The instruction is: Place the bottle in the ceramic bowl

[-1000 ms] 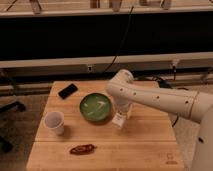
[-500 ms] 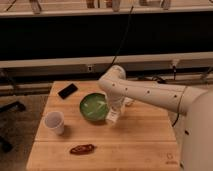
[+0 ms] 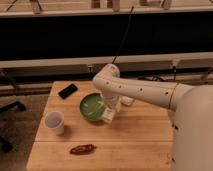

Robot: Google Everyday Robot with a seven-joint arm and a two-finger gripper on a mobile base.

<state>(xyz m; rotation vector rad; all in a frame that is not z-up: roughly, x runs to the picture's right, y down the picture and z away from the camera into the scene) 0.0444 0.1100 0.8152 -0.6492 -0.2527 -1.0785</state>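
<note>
The green ceramic bowl (image 3: 92,107) sits on the wooden table (image 3: 140,140), left of centre. My white arm reaches in from the right and bends down over the bowl's right side. My gripper (image 3: 110,113) hangs at the bowl's right rim, shut on the small whitish bottle (image 3: 108,117). The bottle is upright, well above the table, and touches or overlaps the rim's right edge. The arm hides the bottle's top.
A white paper cup (image 3: 54,122) stands front left of the bowl. A black phone (image 3: 68,90) lies at the back left. A reddish-brown item (image 3: 82,148) lies near the front edge. A small white rounded case (image 3: 128,101) sits behind the gripper. A chair base (image 3: 7,107) stands left of the table.
My gripper has carried the bottle leftward, from the open table right of the bowl up to the bowl's right rim. The bowl, cup and phone have not moved.
</note>
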